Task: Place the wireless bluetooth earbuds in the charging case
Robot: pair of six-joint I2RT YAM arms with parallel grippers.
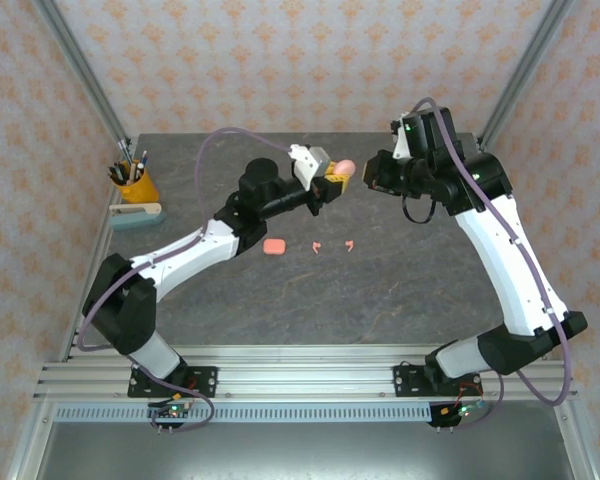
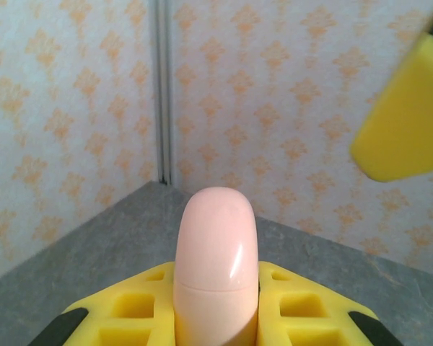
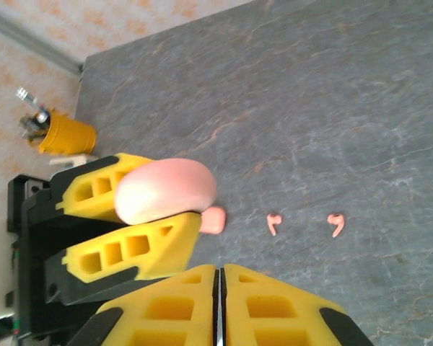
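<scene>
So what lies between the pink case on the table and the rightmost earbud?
The other earbud, touching neither the case nor the rightmost earbud; the top view shows it.

Right end effector (image 3: 218, 272) at the bottom, yellow pads pressed together. Left end effector (image 3: 169, 209) squeezing a pink case (image 3: 166, 189) above the grey surface (image 3: 332, 94). Second case (image 3: 213, 220) lying down there, partly hidden. First earbud (image 3: 273, 224) near it, second earbud (image 3: 337, 225) further along. Yellow cup (image 3: 63, 134) by a corner.
</scene>
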